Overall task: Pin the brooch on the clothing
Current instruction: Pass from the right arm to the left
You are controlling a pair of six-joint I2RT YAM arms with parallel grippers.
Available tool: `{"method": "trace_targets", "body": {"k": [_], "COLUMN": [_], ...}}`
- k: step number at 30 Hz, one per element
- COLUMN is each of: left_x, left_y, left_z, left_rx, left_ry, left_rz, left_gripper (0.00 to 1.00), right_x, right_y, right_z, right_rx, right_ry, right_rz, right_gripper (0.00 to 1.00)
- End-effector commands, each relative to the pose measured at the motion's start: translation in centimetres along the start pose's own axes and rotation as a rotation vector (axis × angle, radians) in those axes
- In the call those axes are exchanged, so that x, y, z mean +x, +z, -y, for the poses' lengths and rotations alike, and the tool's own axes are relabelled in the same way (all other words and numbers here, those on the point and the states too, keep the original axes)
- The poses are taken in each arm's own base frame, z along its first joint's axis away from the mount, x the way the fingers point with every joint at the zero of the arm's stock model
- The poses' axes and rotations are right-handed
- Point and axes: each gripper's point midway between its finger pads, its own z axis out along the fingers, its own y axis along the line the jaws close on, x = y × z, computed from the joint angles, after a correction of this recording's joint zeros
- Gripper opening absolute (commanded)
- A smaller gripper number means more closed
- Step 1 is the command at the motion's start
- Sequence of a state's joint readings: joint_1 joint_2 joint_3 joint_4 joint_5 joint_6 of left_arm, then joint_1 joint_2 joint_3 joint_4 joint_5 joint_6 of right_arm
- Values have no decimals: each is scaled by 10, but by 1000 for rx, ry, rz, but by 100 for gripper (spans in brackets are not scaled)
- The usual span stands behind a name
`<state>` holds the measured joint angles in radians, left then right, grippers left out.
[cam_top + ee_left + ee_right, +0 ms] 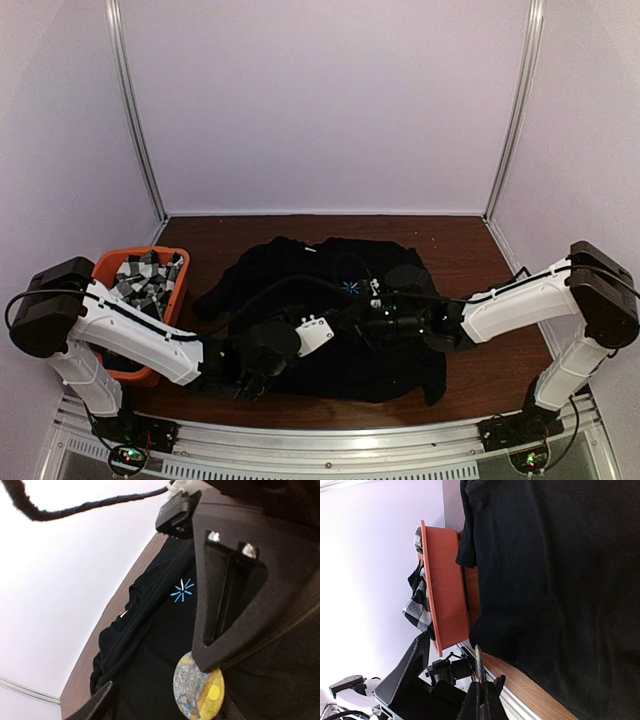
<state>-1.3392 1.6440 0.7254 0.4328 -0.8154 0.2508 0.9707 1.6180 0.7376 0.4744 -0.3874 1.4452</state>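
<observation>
The brooch (197, 690) is up above the black T-shirt (150, 635) near its starburst print (182, 591), by one fingertip of the spread left gripper (156, 685), while the right gripper (481, 700) has fingers pressed together on the brooch; the pin's fastening is hidden, so pinning looks unfinished

Bare tabletop (470, 240) runs along the far and right edges. The orange bin (140, 252) of checked cloth (145, 280) blocks the left edge. The black T-shirt (290, 258) fills the middle, with the left arm (130, 335) and right arm (510, 300) reaching over its near half.
</observation>
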Motion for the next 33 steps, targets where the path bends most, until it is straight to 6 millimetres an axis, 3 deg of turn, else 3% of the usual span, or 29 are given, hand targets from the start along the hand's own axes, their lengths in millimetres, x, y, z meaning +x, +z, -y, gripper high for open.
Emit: {"method": "trace_targets", "body": {"k": [1,13,19,28,33], "left_x": [-15,-16,-16,-12,-11], "left_y": [1,2,4,7,7], "left_z": [-4,7,17,25,20], "left_rx": [-24,27,75,89,62], "left_ry": [-29,-18,-4,3,-16], "left_rz": [40,53,58,34,30], "left_gripper": [67,43,40,0,0], "right_x": [8,10,12,16,16], "right_y": [7,9,11,11,10], "right_z": [8,11,10,7,5], "right_rx": [25,30,26,14,12], "right_ry": [-1,3,5,7,7], "right_rz": [-17,-23,-33,-46,-48], "right_gripper": [0,0,0,2,7]}}
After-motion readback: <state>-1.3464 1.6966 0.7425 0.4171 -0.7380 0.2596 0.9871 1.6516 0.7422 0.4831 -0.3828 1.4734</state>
